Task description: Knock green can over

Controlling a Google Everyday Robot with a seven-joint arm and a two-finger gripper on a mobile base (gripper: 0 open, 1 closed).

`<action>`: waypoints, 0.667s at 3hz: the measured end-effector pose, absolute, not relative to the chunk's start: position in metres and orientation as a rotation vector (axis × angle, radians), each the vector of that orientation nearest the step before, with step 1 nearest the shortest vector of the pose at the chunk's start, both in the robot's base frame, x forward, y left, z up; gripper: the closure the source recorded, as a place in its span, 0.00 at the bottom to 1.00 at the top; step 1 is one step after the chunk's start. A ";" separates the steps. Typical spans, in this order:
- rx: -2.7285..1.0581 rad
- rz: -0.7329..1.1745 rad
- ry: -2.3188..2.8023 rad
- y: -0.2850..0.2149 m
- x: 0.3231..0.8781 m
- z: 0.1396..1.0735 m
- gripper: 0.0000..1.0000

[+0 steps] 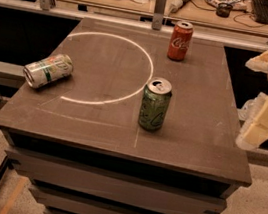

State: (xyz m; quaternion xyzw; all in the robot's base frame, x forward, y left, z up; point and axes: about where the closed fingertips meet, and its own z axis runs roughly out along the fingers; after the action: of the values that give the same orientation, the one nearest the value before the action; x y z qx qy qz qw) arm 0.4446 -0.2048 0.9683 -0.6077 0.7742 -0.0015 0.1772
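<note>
Presently we find the green can (154, 105) upright on the table (199, 139), task undone; the end effector (263, 122) hangs at three o'clock, well apart, and it is fully open.

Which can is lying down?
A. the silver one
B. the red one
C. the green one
A: the silver can lies on its side, while the green can and red can stand upright. The gripper is off to the right of the table.

The green can (154, 107) is glossy printed metal, silver-topped. The counter (195, 134) is smooth, matt. The gripper (263, 122), off the counter's right edge, is matt cream plastic.
</note>
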 end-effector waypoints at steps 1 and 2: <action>-1.689 0.241 2.036 -0.171 0.470 0.934 0.00; -1.624 0.421 1.833 -0.127 0.487 0.921 0.00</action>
State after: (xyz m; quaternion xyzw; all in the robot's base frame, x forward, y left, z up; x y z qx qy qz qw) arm 0.4867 -0.1273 0.9211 -0.6187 0.6981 0.1605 0.3226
